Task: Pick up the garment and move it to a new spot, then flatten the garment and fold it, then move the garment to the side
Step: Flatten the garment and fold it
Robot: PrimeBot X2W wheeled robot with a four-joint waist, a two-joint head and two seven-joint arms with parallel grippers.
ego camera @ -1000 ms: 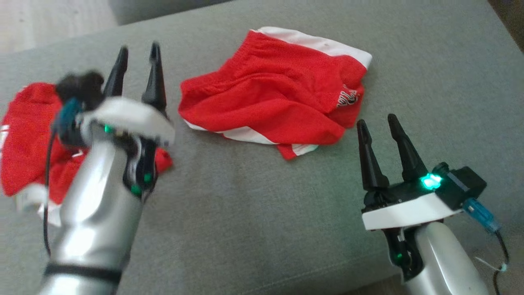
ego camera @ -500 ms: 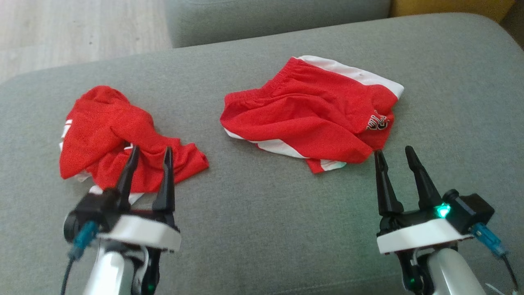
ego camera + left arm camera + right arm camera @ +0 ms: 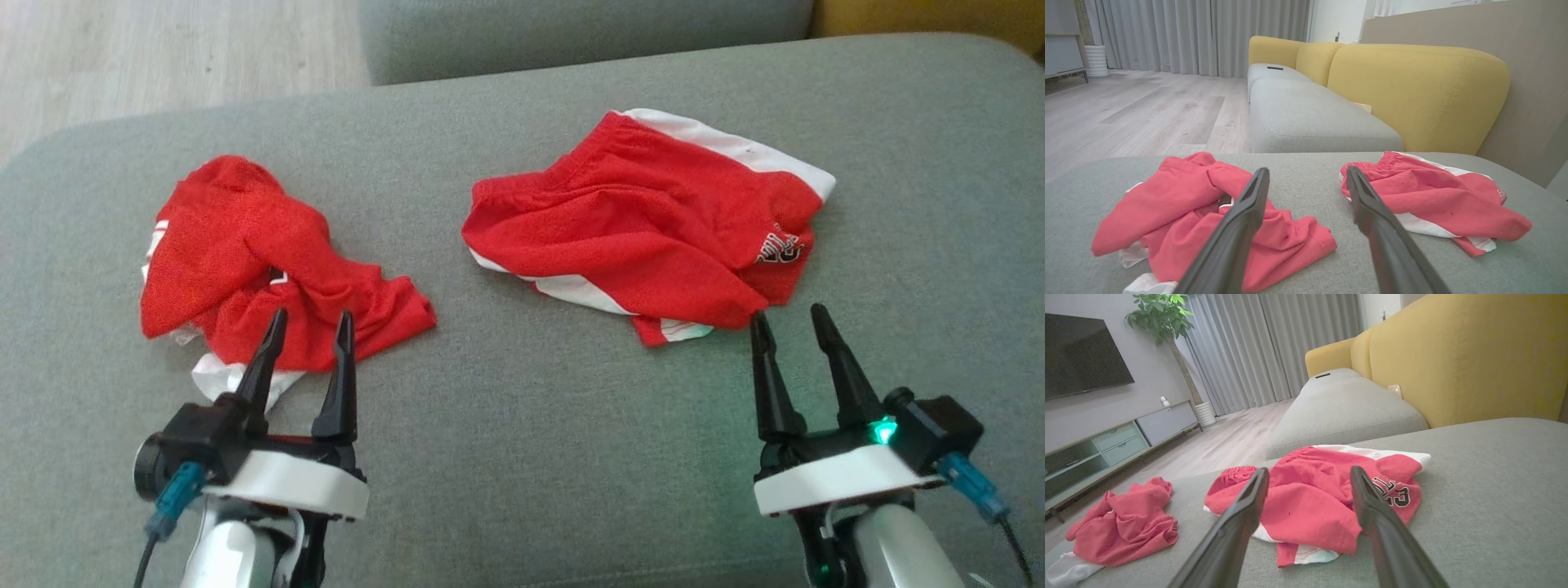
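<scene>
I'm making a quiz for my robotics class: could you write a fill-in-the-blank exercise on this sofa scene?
1. The left claw and right claw are both ____ and hold nothing.
2. The shorts with lettering lie nearest the ____ claw.
3. The crumpled garment and the shorts rest on a ____ cushion.
Missing words: open; right; grey.

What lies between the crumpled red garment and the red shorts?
Nothing: only bare grey cushion separates the crumpled garment and the shorts, as the head view shows.
</scene>
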